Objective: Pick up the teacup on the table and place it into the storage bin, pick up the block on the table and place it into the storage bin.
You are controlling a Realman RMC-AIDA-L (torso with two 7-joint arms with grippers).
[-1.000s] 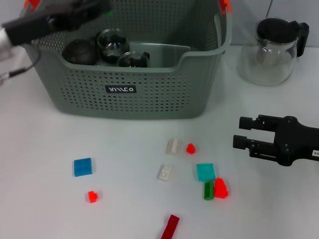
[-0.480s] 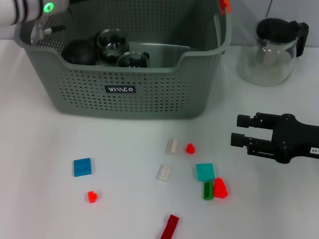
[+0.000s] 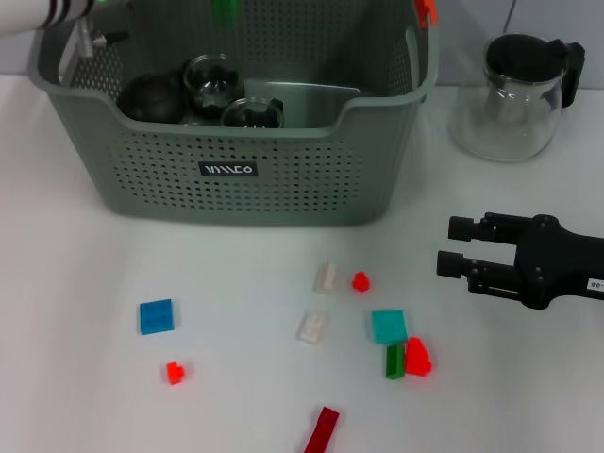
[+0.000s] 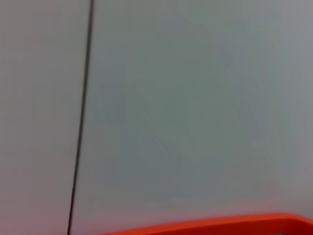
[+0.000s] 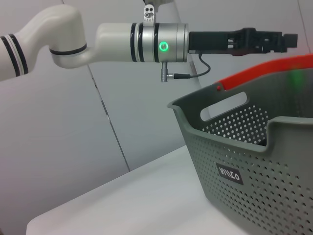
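The storage bin point(image 3: 255, 179) stands at the back of the table, with glass teacups point(image 3: 212, 80) and a dark round pot point(image 3: 151, 97) inside; no teacup is on the table. Loose blocks lie in front of it: a blue one point(image 3: 156, 316), a teal one point(image 3: 389, 326), white ones point(image 3: 326, 276) and small red ones point(image 3: 360, 280). My right gripper point(image 3: 455, 247) hovers open, to the right of the blocks, holding nothing. In the right wrist view my left gripper point(image 5: 286, 41) reaches out above the bin's rim point(image 5: 254, 73); only its arm point(image 3: 57, 14) shows in the head view.
A glass jug with a black lid point(image 3: 514, 94) stands to the right of the bin. A green block point(image 3: 394, 360), a red block point(image 3: 418, 357) and a dark red bar point(image 3: 322, 430) lie near the front. The left wrist view shows a grey wall and an orange clip point(image 4: 220, 226).
My left arm has moved from over the bin's left side and its gripper has left the head view at the top. My right gripper has barely moved.
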